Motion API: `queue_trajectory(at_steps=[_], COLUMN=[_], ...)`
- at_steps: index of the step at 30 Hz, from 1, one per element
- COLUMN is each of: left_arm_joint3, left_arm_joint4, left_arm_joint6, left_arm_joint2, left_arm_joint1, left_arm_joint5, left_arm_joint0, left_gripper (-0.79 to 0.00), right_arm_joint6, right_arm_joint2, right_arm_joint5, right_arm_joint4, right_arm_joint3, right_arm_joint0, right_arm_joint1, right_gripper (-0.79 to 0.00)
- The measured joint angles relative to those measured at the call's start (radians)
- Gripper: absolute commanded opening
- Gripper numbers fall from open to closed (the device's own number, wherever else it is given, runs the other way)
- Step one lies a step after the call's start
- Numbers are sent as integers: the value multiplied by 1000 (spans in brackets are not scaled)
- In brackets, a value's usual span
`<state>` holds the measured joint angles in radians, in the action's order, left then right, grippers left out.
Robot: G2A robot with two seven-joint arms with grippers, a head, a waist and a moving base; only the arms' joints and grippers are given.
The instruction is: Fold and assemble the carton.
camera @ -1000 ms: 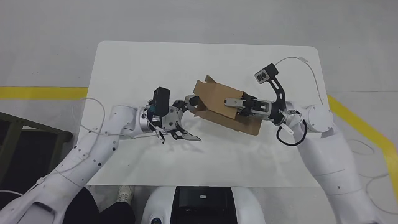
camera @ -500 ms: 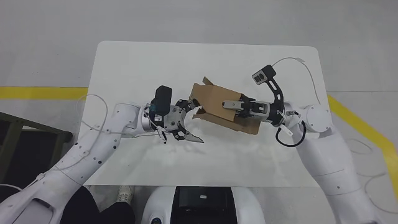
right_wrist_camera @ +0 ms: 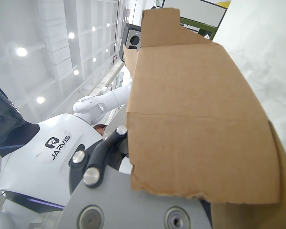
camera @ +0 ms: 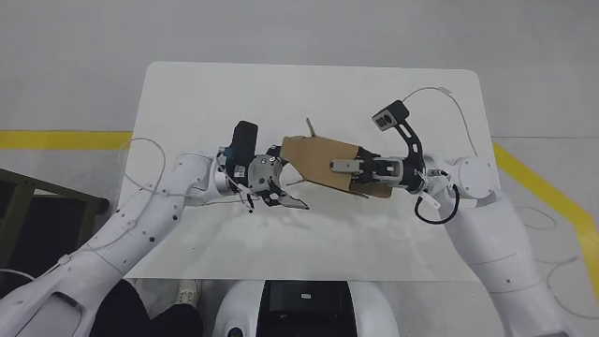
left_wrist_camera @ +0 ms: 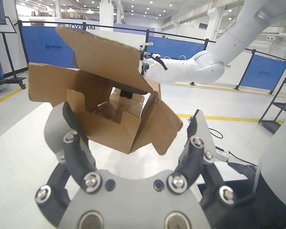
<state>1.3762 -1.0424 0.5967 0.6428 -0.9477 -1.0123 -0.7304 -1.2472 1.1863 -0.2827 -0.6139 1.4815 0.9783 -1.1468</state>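
Carton shifted toward left hand, spread open; right hand grasping carton.

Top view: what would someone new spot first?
The brown carton, half folded with loose flaps, over the middle of the white table. The right tool grips one of its walls from one end, and the left tool gapes open at the flapped end.
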Motion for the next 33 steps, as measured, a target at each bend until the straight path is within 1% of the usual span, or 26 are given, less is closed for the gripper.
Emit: queue_trajectory(at_steps=[4, 5, 6, 7, 10, 11, 13, 14, 16, 18, 20, 22, 24, 25, 28, 29, 30, 33], left_arm_joint3=[1, 1, 2, 3, 8, 11, 14, 17, 21, 23, 22, 20, 19, 18, 16, 16, 16, 17], left_arm_joint4=[20, 23, 24, 24, 24, 22, 18, 16, 13, 10, 12, 15, 20, 21, 25, 29, 35, 49], left_arm_joint6=[4, 5, 7, 8, 17, 21, 27, 30, 34, 37, 40, 43, 47, 48, 51, 54, 57, 63], left_arm_joint2=[-17, -21, -24, -26, -34, -36, -38, -39, -41, -43, -46, -48, -51, -52, -57, -60, -64, -78], left_arm_joint1=[5, 7, 9, 10, 17, 20, 25, 28, 33, 37, 41, 44, 46, 47, 49, 50, 51, 53], left_arm_joint5=[0, 0, 0, 0, 0, 0, 0, 0, 0, 0, 0, 0, 0, 0, 0, 0, 0, 0], left_arm_joint0=[9, 12, 14, 15, 19, 20, 21, 21, 21, 22, 23, 25, 26, 27, 28, 27, 27, 31], left_gripper=[0, -12, -65, -71, -58, -123, -194, -197, -169, -160, -117, -92, -99, -123, -345, -437, -465, -480], right_arm_joint6=[-9, -11, -11, -11, -9, -8, -6, -6, -6, -8, -13, -16, -18, -18, -23, -25, -28, -39], right_arm_joint2=[-2, -3, -3, -3, -3, -1, 1, 2, 3, 3, 1, 0, -1, -1, -3, -4, -5, -7], right_arm_joint5=[-1, 0, 0, 2, 6, 9, 14, 17, 20, 23, 24, 25, 27, 28, 28, 28, 28, 27], right_arm_joint4=[-6, -8, -10, -13, -22, -25, -30, -33, -37, -40, -43, -45, -45, -46, -50, -53, -55, -67], right_arm_joint3=[-1, -2, -3, -3, -6, -8, -10, -11, -12, -12, -11, -11, -12, -13, -14, -14, -14, -12], right_arm_joint0=[-2, -2, -2, -2, -1, 0, 1, 2, 3, 3, 2, 2, 1, 0, 0, -1, -1, -3], right_arm_joint1=[0, 0, 0, 0, 1, 1, 1, 1, 2, 2, 2, 2, 2, 2, 2, 2, 2, 1], right_gripper=[-785, -785, -785, -785, -785, -785, -785, -785, -785, -785, -785, -785, -785, -785, -785, -785, -785, -785])
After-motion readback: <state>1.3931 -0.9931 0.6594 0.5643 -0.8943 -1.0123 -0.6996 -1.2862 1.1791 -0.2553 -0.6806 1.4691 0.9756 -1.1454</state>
